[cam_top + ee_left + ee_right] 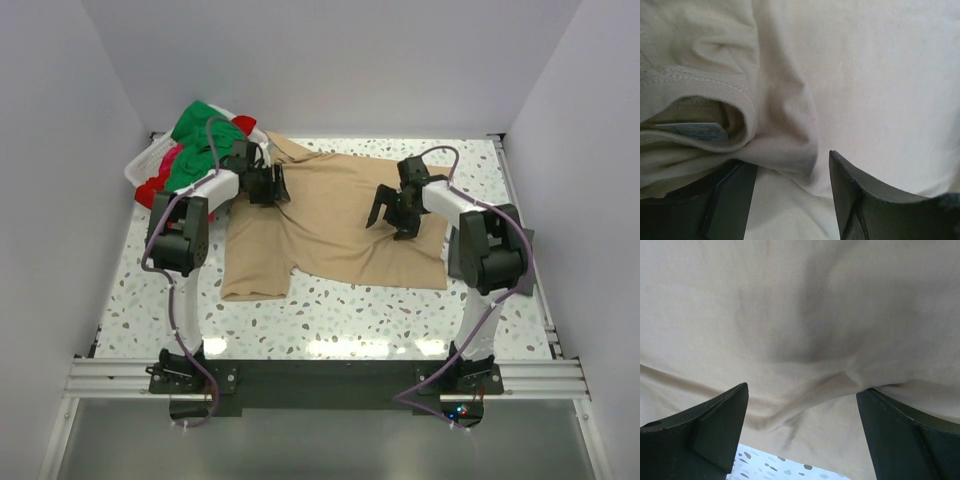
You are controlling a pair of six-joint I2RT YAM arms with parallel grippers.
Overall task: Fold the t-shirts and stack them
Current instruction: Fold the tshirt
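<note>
A tan t-shirt (335,225) lies spread on the speckled table, with one sleeve reaching toward the back left. My left gripper (268,188) is down on its upper left part near the collar. In the left wrist view the left gripper (790,160) is open, with a loose fold of tan cloth (790,145) rising between the fingers beside the collar (715,92) and its label (695,131). My right gripper (390,222) hovers over the shirt's right half. The right wrist view shows the right gripper (802,389) open wide astride a ridge of tan cloth (805,375).
A white basket (140,165) at the back left corner holds a green t-shirt (205,125) and a red t-shirt (155,188), close behind the left arm. Bare speckled table (340,310) lies in front of the tan shirt. White walls enclose the back and both sides.
</note>
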